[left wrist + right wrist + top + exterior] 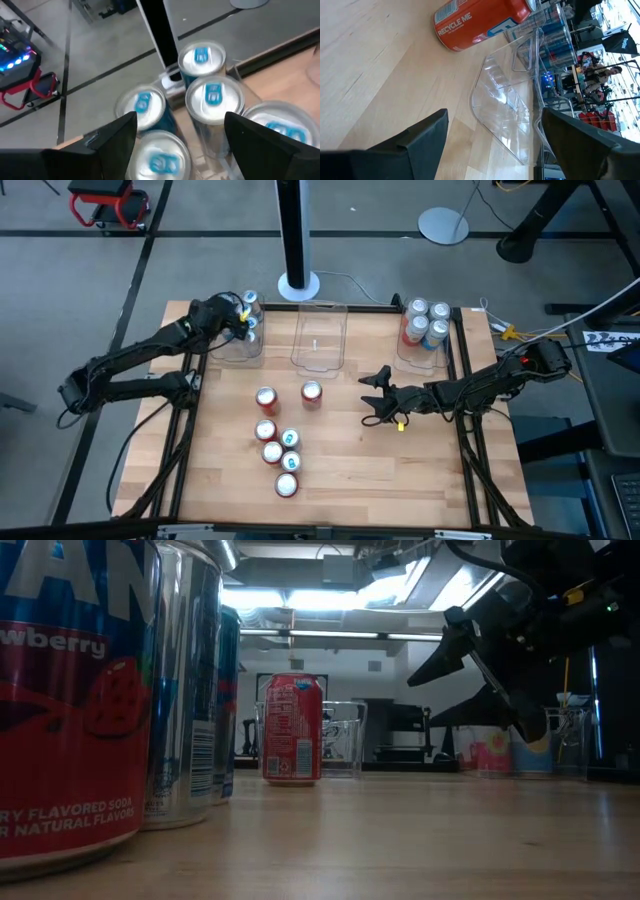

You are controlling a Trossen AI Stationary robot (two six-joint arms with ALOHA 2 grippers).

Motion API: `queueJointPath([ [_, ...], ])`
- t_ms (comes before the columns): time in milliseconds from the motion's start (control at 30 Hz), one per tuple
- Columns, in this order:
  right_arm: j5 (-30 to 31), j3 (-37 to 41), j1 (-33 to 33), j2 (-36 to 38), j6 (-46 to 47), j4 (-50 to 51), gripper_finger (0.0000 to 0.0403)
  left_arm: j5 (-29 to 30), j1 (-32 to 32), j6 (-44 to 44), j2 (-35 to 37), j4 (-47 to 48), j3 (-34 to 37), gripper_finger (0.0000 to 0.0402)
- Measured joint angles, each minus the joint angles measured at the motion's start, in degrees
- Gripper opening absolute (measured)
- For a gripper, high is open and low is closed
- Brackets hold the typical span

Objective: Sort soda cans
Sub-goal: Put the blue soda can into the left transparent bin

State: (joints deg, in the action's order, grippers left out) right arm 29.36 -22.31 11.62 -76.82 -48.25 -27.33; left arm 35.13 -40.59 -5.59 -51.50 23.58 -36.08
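Several soda cans stand on the wooden table: red ones and a near cluster of red and teal cans. My left gripper hangs open over the far-left clear bin. That bin holds several upright blue cans with silver tops; the fingers stand above them, with one can top below the gap. My right gripper waits open above the table, right of the red cans, facing a red can and the middle bin.
The clear middle bin at the far edge has nothing in it. A clear bin at the far right holds several cans. A black pole on a white base stands behind the table. Bare wood lies at the near right.
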Motion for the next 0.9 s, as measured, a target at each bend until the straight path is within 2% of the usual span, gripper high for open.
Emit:
queueJointPath([
  [133,0.0,0.0,0.0,0.0,0.0,0.0,0.0321,-0.47,2.09,0.02,1.51,4.11,-4.06,0.0285],
  [200,0.0,0.0,0.0,0.0,0.0,0.02,0.0321,-3.52,4.27,0.24,2.72,4.72,-5.77,0.0285],
  [467,-0.5,-0.02,0.0,0.0,-1.15,-0.87,0.0321,-32.19,17.81,1.57,7.29,-0.28,-7.82,0.0285],
  [533,-1.91,-0.02,0.0,0.0,-2.7,-2.82,0.0321,-37.09,22.39,1.54,7.12,-0.92,-7.82,0.0285],
  [733,-9.15,-0.06,0.53,-0.96,-6.17,-9.1,0.0321,-38.01,37.56,0.99,2.26,-2.23,-7.73,0.0285],
  [900,-9.42,-0.07,4.21,-6.41,-7.54,-15.44,0.0321,-36.02,46.64,1.32,-3.49,-5.36,-7.73,0.0285],
])
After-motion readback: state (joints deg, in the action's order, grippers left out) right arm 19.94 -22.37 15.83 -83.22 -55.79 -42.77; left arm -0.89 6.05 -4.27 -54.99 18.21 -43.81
